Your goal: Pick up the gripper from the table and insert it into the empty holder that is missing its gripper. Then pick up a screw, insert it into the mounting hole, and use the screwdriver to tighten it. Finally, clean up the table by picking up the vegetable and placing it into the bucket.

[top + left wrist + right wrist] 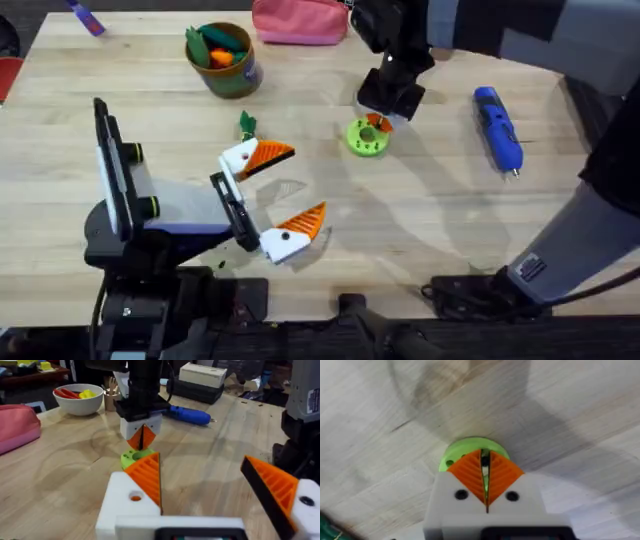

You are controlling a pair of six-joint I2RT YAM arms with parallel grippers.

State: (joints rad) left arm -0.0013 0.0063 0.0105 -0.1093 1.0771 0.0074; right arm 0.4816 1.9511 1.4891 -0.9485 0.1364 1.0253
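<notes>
Right end effector: orange fingers drawn together to a thin slit, tips down on the green disc. Cannot tell whether a screw is pinched between them.
Step (judged): picking a screw off the disc.
Left end effector: fingers wide apart, nothing between them. Both white mounts carry an orange finger, so the holder looks filled.
Mounting hole: in the white mount nearer the disc. Orange shows through it, so I read it as unscrewed.
Key relation: this hole lies from the disc toward the left arm's base, close by. The right arm is the one at the disc.
Screwdriver: flat on the counter, right of the disc, long axis running far-to-near, tip toward the near edge.
Vegetable: on the counter just beyond the left arm's farther mount.
Bucket: farther back, well apart from both end effectors.
</notes>
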